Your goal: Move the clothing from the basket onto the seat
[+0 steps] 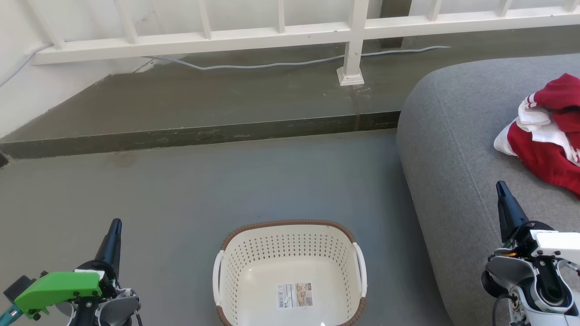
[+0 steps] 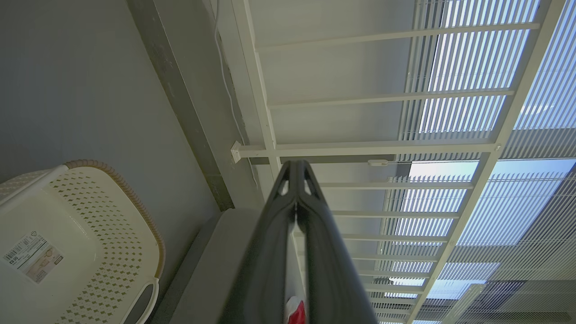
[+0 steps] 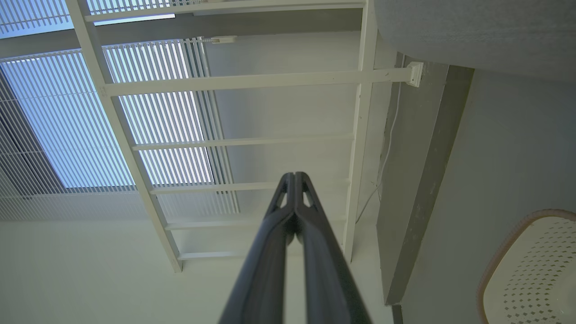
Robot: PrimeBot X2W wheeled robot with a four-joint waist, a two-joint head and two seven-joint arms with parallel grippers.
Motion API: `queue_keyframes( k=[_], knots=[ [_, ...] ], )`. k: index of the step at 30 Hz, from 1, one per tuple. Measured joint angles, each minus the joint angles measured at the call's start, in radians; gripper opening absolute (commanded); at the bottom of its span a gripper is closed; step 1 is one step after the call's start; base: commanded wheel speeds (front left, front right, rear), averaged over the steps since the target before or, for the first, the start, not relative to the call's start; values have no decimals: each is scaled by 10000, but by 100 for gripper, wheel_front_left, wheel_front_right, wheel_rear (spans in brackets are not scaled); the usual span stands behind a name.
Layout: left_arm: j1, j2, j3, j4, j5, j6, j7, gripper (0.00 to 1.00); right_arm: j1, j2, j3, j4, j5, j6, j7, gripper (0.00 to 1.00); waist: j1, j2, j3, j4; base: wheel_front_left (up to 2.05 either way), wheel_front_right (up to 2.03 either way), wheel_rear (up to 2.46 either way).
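At the lower left of the head view the left hand [image 1: 116, 225] points up the frame with its two dark fingers pressed together, gripping nothing, over the grey floor [image 1: 181, 194]. Its own wrist view shows the same closed tips [image 2: 297, 168] against a white railing and slatted blinds. The cream basket [image 2: 112, 252] sits at the lower left of that frame. In the head view, the basket [image 1: 290, 223] stands on the floor at bottom centre, brown rim uppermost and white handles at either side. A label sticker [image 1: 294, 295] shows on its bare bottom. Across the top runs the white railing [image 1: 353, 31], its post planted on a raised concrete step [image 1: 204, 136], with a pale cable [image 1: 272, 64] trailing along behind it. To the right, the big grey seat [image 1: 453, 136] fills the frame's right side, well clear of the basket. The red and white clothing [image 1: 550, 149] lies crumpled on top of it at the right edge. At the lower right the right hand [image 1: 500, 188] rises in front of the seat, below and left of the clothing and apart from it. Its wrist view shows fingers [image 3: 294, 177] shut tight with nothing between them. The basket's rim [image 3: 531, 270] is at the lower right there and the seat at the upper right.
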Motion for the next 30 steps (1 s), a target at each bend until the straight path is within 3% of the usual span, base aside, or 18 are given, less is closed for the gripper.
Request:
queue_keyframes(
  k=[30],
  knots=[
    [0,-13,21,-19,2,0,2,0,0,4,4,-2,0,0,0,0,0,0,1,-1,0,0,0]
  ],
)
